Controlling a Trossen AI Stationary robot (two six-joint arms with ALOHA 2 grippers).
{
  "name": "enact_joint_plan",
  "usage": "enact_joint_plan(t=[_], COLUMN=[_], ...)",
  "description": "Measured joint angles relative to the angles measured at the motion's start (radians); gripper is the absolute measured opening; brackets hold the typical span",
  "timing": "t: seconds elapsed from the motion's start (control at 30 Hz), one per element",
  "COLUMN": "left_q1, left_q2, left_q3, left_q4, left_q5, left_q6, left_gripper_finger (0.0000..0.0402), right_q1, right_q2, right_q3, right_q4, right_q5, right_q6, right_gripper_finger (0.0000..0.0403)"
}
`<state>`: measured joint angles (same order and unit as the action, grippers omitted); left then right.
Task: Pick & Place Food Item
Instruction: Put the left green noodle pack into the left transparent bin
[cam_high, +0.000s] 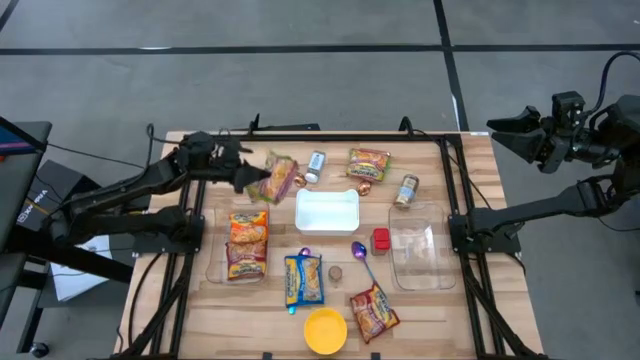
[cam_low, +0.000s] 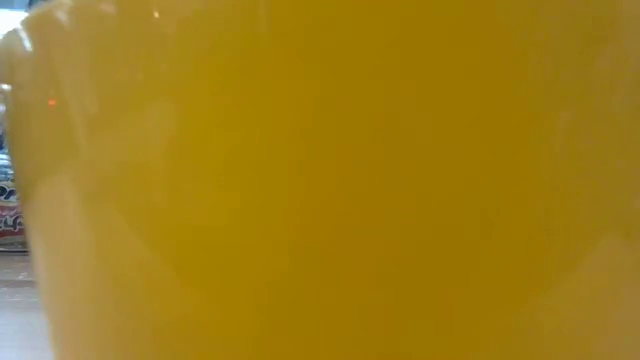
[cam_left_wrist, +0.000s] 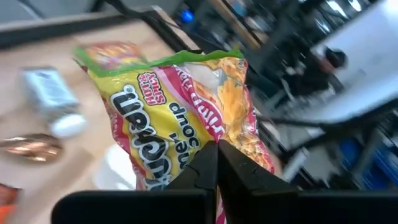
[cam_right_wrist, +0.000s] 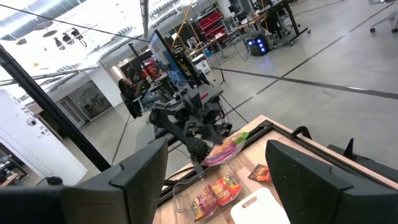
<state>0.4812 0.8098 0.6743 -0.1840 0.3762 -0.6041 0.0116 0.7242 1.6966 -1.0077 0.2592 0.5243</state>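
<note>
My left gripper is shut on a yellow and pink noodle soup packet with a green top edge, held above the table's far left part; the packet fills the left wrist view. A white tray lies just right of it. My right gripper is open and empty, raised beyond the table's far right corner; its two fingers stand wide apart in the right wrist view. My left gripper pinches the packet's edge between its two shut fingers, coming level from the table's left side. The packet is lifted clear of the table and stands out past the fingertips, its green edge away from the fingers.
Two packets lie in a clear tub at left. An empty clear tub stands at right. Other packets, two small jars, a purple spoon, a red block and a yellow bowl are scattered about.
</note>
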Motion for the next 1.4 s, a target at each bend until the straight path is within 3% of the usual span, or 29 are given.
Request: enact_joint_plan(t=[0.4, 0.63, 0.83, 0.93, 1.23, 1.4], left_q1=[-0.334, -0.492, -0.530, -0.529, -0.529, -0.529], left_q2=[0.011, 0.011, 0.020, 0.049, 0.195, 0.237], left_q3=[0.135, 0.254, 0.277, 0.277, 0.277, 0.276], left_q4=[-0.159, -0.588, -0.835, -0.905, -0.966, -0.966], left_q5=[0.023, -0.112, -0.228, -0.264, -0.321, -0.278], left_q6=[0.070, 0.056, 0.052, 0.143, 0.522, 0.597], left_gripper_finger=[0.0000, 0.0000, 0.0000, 0.0000, 0.0000, 0.0000], right_q1=[0.000, 0.000, 0.000, 0.000, 0.000, 0.000], right_q2=[0.000, 0.000, 0.000, 0.000, 0.000, 0.000], right_q3=[0.000, 0.000, 0.000, 0.000, 0.000, 0.000], right_q4=[0.008, 0.009, 0.009, 0.008, 0.006, 0.006], right_q5=[0.000, 0.000, 0.000, 0.000, 0.000, 0.000], right_q6=[0.000, 0.000, 0.000, 0.000, 0.011, 0.012], right_gripper_finger=[0.0265, 0.0265, 0.0265, 0.0265, 0.0265, 0.0265])
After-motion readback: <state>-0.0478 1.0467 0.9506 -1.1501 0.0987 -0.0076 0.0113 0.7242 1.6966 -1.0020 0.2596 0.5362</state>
